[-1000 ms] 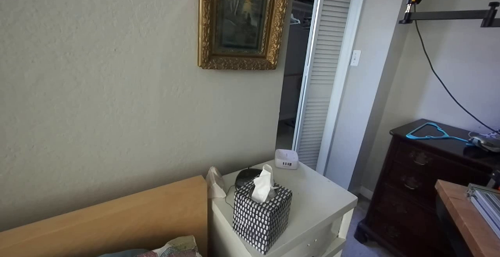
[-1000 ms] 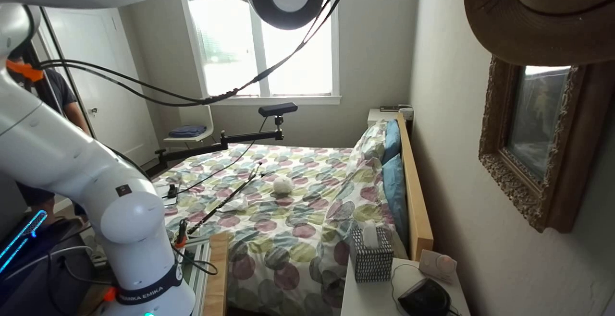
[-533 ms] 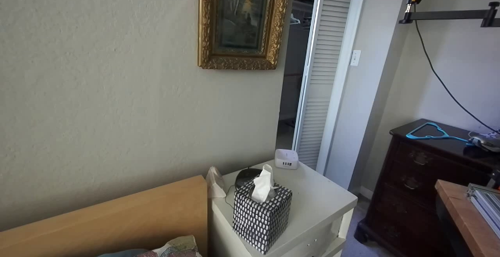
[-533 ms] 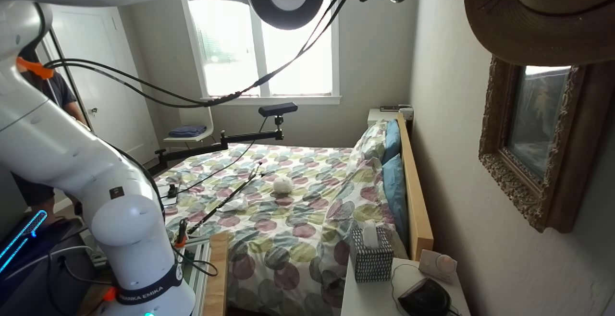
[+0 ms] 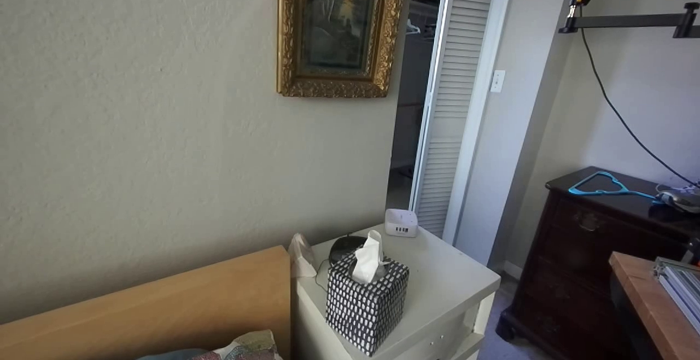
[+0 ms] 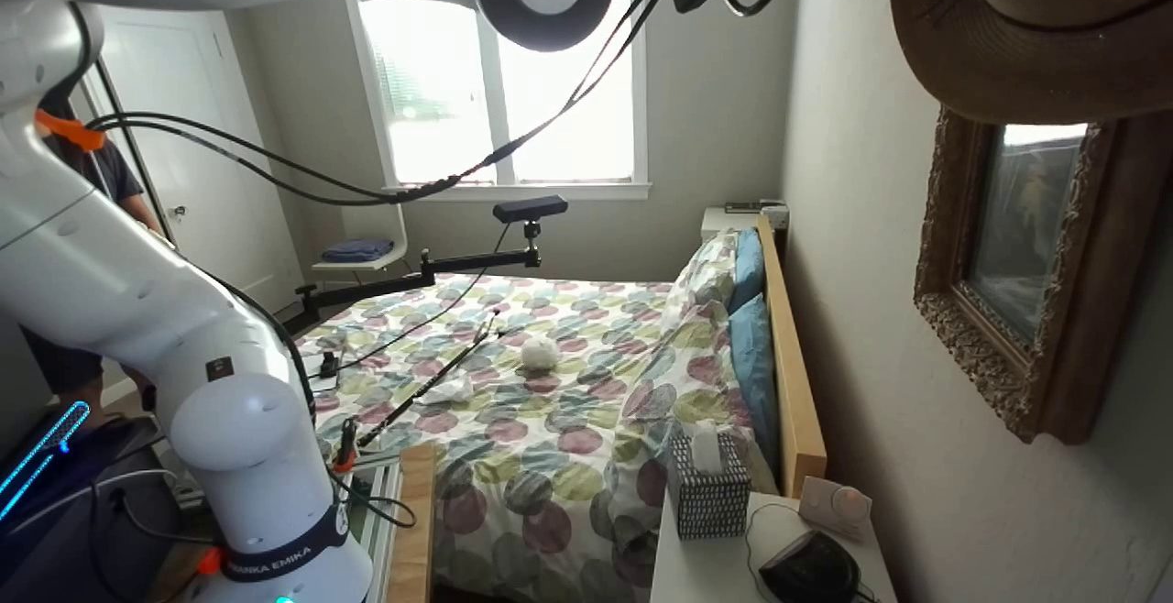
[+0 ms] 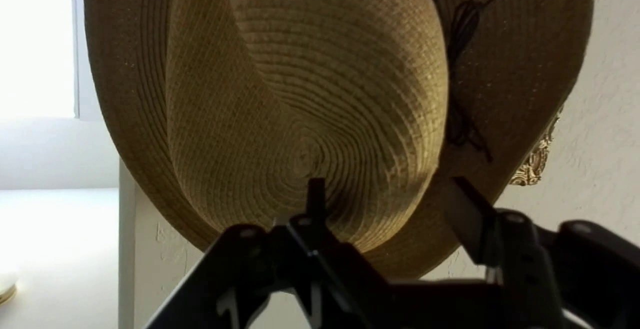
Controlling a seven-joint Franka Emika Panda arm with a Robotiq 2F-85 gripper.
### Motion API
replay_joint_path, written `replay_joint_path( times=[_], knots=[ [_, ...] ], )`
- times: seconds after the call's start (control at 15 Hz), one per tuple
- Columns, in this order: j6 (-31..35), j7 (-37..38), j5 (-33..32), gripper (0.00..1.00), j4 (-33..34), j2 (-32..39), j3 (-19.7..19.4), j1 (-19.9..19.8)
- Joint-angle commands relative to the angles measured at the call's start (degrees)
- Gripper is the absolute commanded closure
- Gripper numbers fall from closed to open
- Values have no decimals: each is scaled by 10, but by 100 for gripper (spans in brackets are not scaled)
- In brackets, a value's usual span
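Gripper (image 7: 387, 189) is standing with jaws apart, nothing visibly pinched, touch can't be told; one finger is overlapping the crown of the hat (image 7: 305, 109), the other its brim. Hat is facing the tool crown first, straight ahead, and in an exterior view is covering the upper end of the frame (image 6: 942, 232), support not showing. In the wrist view the crown's lower, frame-side edge is running between the fingers, crease slanting down toward that side; long axis unclear, top being cut off.
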Motion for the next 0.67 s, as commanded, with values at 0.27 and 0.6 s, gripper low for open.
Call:
replay_joint_path(
  times=[0.27,0.6],
  knots=[
    [-6,12,5,95,-6,-5,19,-18],
    [-2,17,3,98,-18,-18,35,-44]
  ],
)
